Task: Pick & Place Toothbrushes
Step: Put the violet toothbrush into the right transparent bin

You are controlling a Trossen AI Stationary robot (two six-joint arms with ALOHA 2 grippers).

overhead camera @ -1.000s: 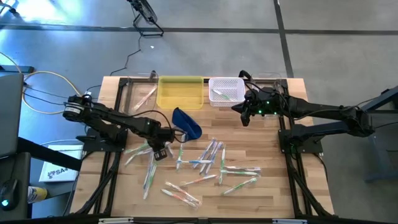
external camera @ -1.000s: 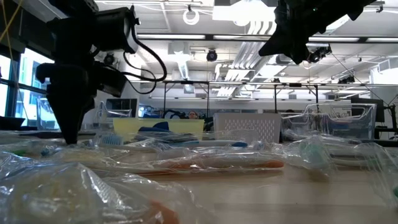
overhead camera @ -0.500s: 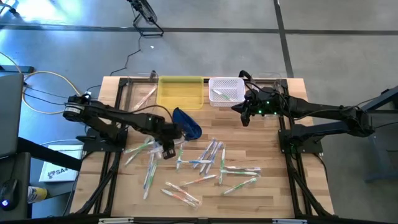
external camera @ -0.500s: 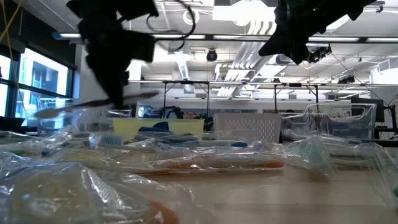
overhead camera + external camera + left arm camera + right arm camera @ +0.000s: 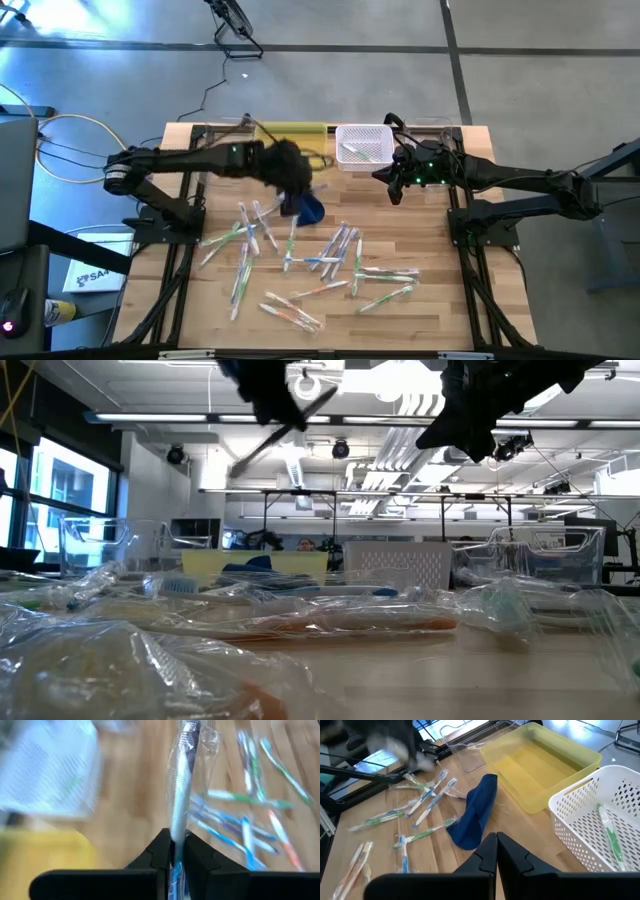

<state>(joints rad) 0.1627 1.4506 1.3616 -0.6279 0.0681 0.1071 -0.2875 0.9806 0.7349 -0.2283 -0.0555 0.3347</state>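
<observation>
My left hand (image 5: 291, 170) hangs above the wooden worktop (image 5: 200, 300), near the yellow plastic tray (image 5: 290, 128) and over the dark blue fabric pouch (image 5: 310, 208), its fingers (image 5: 162, 851) pinching one clear-wrapped toothbrush with a blue stripe (image 5: 181, 807) that juts forward past them. The other thin wrapped toothbrushes (image 5: 330, 262), white with green, blue, pink and orange accents, lie scattered across the middle of the worktop. One more rests in the white perforated plastic basket (image 5: 345, 133). My right hand (image 5: 396, 186) hovers just beside that basket, fingers (image 5: 485, 855) pressed together, holding nothing.
</observation>
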